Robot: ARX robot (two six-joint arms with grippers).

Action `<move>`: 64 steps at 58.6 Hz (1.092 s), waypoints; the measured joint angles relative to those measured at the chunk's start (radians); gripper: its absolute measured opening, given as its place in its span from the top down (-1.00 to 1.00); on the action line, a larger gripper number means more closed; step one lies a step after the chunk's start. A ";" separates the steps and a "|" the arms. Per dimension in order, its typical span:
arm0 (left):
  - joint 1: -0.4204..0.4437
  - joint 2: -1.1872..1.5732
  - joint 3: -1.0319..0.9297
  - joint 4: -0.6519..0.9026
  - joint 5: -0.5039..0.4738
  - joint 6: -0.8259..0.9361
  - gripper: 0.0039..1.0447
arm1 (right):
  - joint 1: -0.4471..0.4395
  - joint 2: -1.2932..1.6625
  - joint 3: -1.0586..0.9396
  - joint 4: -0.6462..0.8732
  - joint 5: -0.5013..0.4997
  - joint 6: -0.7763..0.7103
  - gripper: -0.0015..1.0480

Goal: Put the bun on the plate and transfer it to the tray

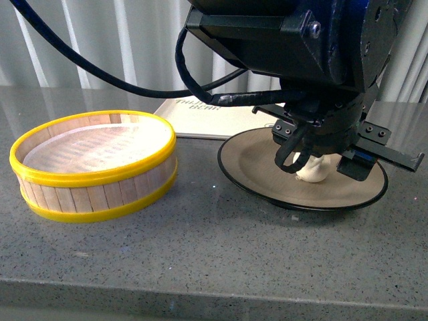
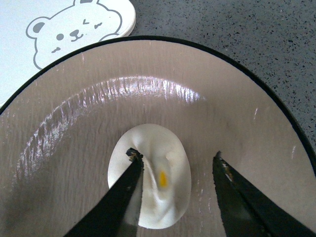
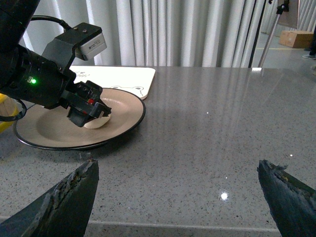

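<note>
while the bun [image 2: 150, 180] lies on the plate [image 2: 237, 123], the left pincer [image 2: 175, 154] hangs spread over it, the bun off-centre within its gap; the right pincer [image 3: 176, 164] gapes above the table [image 3: 222, 123], well apart.

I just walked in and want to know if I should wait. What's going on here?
The left gripper hangs low over the plate with its jaws open. The bun lies on the plate, partly between the fingers. The plate sits on the counter in front of the tray, not yet on it. The right gripper is open over bare counter, holding nothing. The wooden basket stands off to the side.
</note>
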 joint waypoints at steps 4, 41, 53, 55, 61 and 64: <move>0.004 0.000 0.000 0.000 0.000 -0.010 -0.17 | 0.000 0.000 0.000 0.000 0.000 0.000 -0.84; 0.174 -0.354 -0.238 0.048 0.003 -0.066 -0.88 | 0.000 0.000 0.000 0.000 0.000 0.000 -0.84; 0.190 -0.376 -0.254 0.048 0.001 -0.074 -0.88 | 0.000 0.000 0.000 0.000 0.000 0.000 -0.84; 0.182 -0.388 -0.311 0.169 -0.108 -0.075 -0.77 | 0.000 0.000 0.000 0.000 0.000 0.000 -0.84; 0.191 -0.467 -0.539 0.536 -0.288 -0.078 -0.46 | 0.000 0.000 0.000 0.000 0.000 0.000 -0.84; 0.235 -0.562 -0.723 0.727 -0.286 -0.080 -0.22 | 0.000 0.000 0.000 0.000 0.003 0.000 -0.84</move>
